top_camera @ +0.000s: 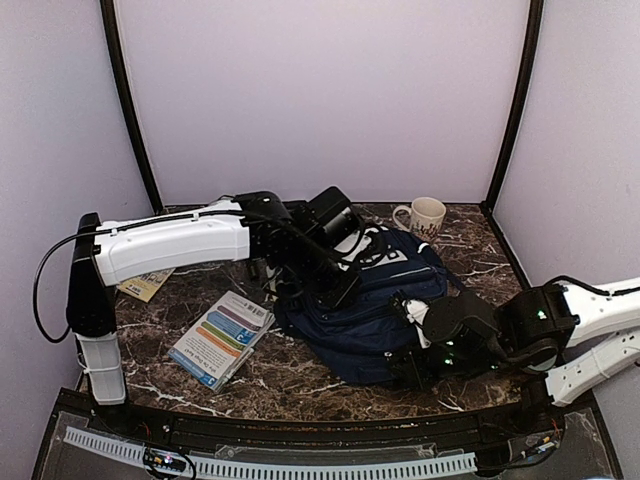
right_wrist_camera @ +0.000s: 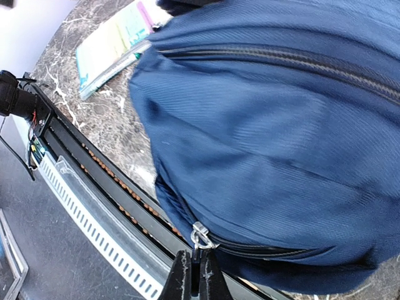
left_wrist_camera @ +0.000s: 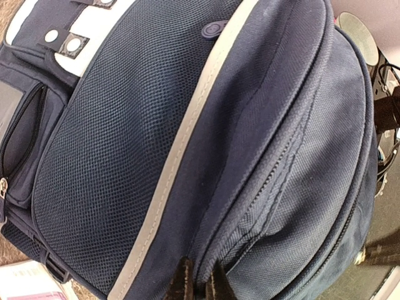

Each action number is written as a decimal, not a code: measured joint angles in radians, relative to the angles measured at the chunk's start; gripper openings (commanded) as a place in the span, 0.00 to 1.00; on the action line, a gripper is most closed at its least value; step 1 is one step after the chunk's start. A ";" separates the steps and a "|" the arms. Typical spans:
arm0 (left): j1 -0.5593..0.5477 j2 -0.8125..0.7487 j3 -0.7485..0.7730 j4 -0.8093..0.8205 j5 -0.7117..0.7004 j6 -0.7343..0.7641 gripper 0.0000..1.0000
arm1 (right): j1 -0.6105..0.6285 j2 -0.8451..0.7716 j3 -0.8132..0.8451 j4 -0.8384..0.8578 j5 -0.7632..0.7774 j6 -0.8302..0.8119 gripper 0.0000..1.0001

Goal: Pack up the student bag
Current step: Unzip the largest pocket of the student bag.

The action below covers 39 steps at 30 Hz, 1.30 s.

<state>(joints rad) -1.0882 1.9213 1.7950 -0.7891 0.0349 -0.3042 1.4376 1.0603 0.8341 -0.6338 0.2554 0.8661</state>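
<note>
Altogether one student bag [top_camera: 370, 310], one mug [top_camera: 425, 216], one striped booklet [top_camera: 222, 338] show.

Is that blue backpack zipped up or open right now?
Partly open, as far as shown: the right wrist view shows a gap in a zip line on the student bag. The right gripper pinches one zipper pull.

A: Left arm [top_camera: 175, 245], what's it like?
B: Long white shell, black joints, a black upright block above a white lower section. A black cable [top_camera: 38, 290] loops out from its rear.
A: Right arm [top_camera: 605, 312]?
B: White shells too, bulky black joints dotted with small green lights [top_camera: 541, 314], a thin cable [top_camera: 580, 284] over the top.
A: And at the ends?
B: Left end effector [left_wrist_camera: 200, 269]: two dark, tapered fingers [left_wrist_camera: 183, 281]. Right end effector [right_wrist_camera: 190, 270]: the same pair, narrow and black, brownish along the edges.
</note>
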 measured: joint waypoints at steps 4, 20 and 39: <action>0.001 0.029 0.060 -0.043 0.000 -0.032 0.00 | 0.039 0.057 0.041 0.008 0.052 -0.002 0.00; 0.002 0.119 0.187 -0.108 0.023 -0.085 0.00 | 0.063 0.179 0.103 0.035 0.097 -0.100 0.00; 0.022 -0.075 -0.113 0.089 0.011 -0.095 0.02 | 0.092 0.255 0.155 0.164 -0.049 -0.404 0.73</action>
<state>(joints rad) -1.0660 1.8462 1.6821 -0.7002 0.0456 -0.3988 1.5291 1.3151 0.9894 -0.4694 0.2062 0.4625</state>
